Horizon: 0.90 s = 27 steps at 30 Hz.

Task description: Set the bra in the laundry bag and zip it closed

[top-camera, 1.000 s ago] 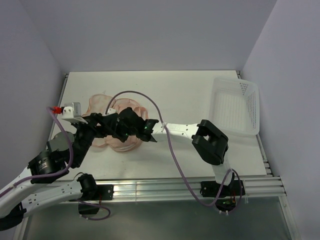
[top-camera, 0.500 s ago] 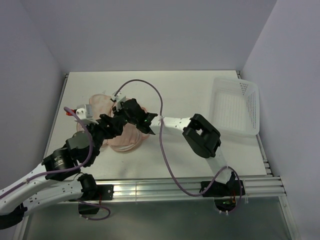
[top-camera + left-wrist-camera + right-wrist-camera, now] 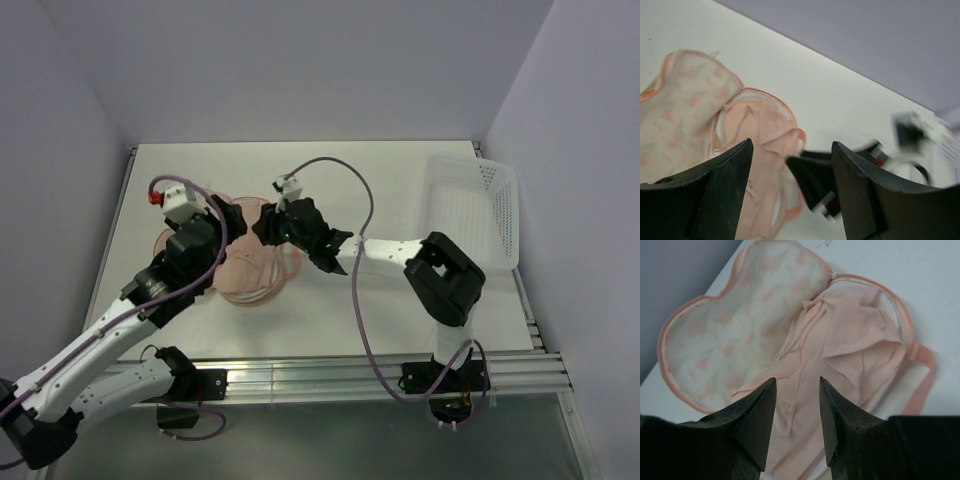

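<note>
The laundry bag [image 3: 262,292] lies open at the table's left-middle. Its patterned whitish lid lining [image 3: 725,325] is folded back, with pink zipper trim [image 3: 922,357] round the other half. The pale peach bra [image 3: 850,335] lies crumpled inside that half; it also shows in the top view [image 3: 245,268] and the left wrist view [image 3: 755,165]. My right gripper [image 3: 797,380] is open and empty, hovering just above the bra; in the top view it [image 3: 268,226] is at the bag's far right edge. My left gripper [image 3: 791,144] is open and empty above the bag [image 3: 222,214], facing the right gripper's black fingers [image 3: 812,187].
A white perforated plastic basket [image 3: 472,212] stands at the table's right edge. Purple walls close in the back and both sides. A purple cable [image 3: 355,250] loops over the right arm.
Both grippers have shifted over the bag. The left wrist swung down and back. The right gripper drew back toward the far right. The bra stays lying in the open bag.
</note>
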Each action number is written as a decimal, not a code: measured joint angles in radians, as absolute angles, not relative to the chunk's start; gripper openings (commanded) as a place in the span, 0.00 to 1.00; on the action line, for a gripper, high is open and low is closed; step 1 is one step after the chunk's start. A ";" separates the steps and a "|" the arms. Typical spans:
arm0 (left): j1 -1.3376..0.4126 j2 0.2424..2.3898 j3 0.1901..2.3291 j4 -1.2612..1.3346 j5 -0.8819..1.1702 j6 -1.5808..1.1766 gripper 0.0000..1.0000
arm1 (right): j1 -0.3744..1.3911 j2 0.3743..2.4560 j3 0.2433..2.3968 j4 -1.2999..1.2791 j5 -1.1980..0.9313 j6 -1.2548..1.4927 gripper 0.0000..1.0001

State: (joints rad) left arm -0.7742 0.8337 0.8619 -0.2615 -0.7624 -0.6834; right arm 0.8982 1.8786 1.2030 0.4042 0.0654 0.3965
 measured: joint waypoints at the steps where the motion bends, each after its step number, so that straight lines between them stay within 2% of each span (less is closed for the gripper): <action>1: -0.725 0.860 0.874 -0.262 -0.735 -0.690 0.71 | 0.892 1.844 1.161 0.419 0.076 0.418 0.47; 6: -0.488 0.880 0.862 -0.302 -0.599 -0.767 0.71 | 0.892 1.704 0.980 0.466 0.109 0.502 0.46; 10: -0.405 0.721 0.810 -0.417 -0.608 -0.834 0.72 | 0.901 1.604 0.887 0.461 0.123 0.535 0.46; 15: -0.332 0.516 0.658 -0.536 -0.633 -0.941 0.78 | 0.923 1.427 0.792 0.442 0.139 0.543 0.47; 17: -0.315 0.521 0.611 -0.593 -0.632 -0.970 0.83 | 0.925 1.378 0.777 0.439 0.137 0.542 0.50; 20: -0.310 0.555 0.583 -0.662 -0.628 -1.008 0.84 | 0.904 1.358 0.776 0.426 0.121 0.543 0.59; 25: -0.265 0.583 0.581 -0.699 -0.653 -1.053 0.81 | 0.866 1.364 0.760 0.387 0.099 0.550 0.59; 27: -0.240 0.582 0.568 -0.696 -0.660 -1.067 0.77 | 0.861 1.378 0.760 0.382 0.085 0.553 0.59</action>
